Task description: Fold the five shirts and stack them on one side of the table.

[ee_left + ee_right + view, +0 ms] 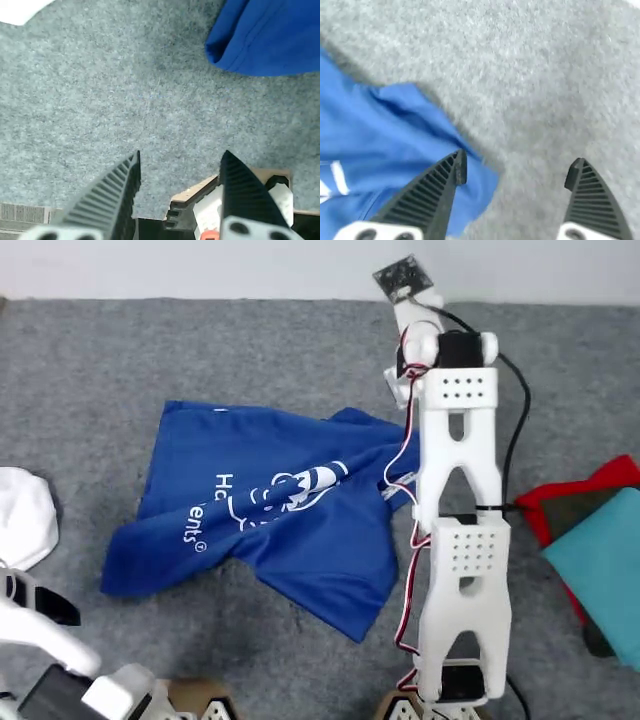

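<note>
**Blue shirt** (270, 510): lies rumpled and print side up in the middle of the counter (250, 350), on grey felt. The lower part is doubled over itself, and the hem and sleeves sit unevenly. Not yet folded.

**Other cloth:** a white shirt (25, 515) is bunched at the left edge. A red garment (575, 495) and a teal garment (605, 565) overlap at the right edge, teal on top.

**Right end effector** (519, 162): jaws open with nothing between them. It is poised over the blue shirt's border, one jaw above the fabric and the other above bare felt.

**Left end effector** (181, 157): jaws spread and also empty, over bare felt. A rounded blue corner of the shirt lies well apart from it.

**Handling (judgement):**
- The fabric looks like a thin knit: light, limp and without stiffness. It should drape from any single pinch and hang in a cone.
- The felt probably grips the cloth, so dragging it would bunch it rather than slide it flat.
- The best hold is likely at a hem or shoulder seam, where the doubled edge gives the ridged jaws some purchase.
- Taking two corners, one per arm, should keep a fold line straight.
- The main risk is catching both layers where the shirt is already doubled over.
</note>
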Available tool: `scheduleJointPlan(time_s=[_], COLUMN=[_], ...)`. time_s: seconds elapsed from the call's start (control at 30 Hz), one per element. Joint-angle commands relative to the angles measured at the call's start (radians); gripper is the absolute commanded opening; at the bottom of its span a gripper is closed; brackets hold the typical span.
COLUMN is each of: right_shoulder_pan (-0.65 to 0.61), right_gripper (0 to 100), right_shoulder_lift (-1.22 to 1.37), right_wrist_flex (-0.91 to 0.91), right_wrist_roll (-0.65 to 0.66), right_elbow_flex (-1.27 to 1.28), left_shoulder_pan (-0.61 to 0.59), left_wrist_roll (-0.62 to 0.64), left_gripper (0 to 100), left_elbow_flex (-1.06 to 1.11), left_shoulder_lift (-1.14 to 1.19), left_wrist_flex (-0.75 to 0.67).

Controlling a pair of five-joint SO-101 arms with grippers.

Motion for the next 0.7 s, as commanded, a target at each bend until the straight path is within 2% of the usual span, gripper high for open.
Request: scheduleJointPlan(time_s=[0.0, 0.17, 0.43, 0.67], right_shoulder_pan=[-0.01, -0.012, -0.101, -0.14], right_gripper=[32.5, 32.4, 24.1, 19.0], right_shoulder_lift=[0.097, 0.214, 0.205, 0.102], right_wrist_flex=[-0.047, -0.021, 0.252, 0.245], right_wrist_roll=[0.005, 0.008, 0.009, 0.011], right_elbow_flex=[-0.011, -0.011, 0.0, 0.347], left_shoulder_pan=[0.003, 0.002, 0.009, 0.005], left_wrist_roll=[-0.005, -0.005, 0.0, -0.002], left_gripper=[25, 25, 25, 25], left_elbow_flex=[-0.005, -0.005, -0.004, -0.002], left_shoulder_lift=[-0.043, -0.046, -0.038, -0.038], left_wrist_flex=[0.028, 0.028, 0.028, 0.028])
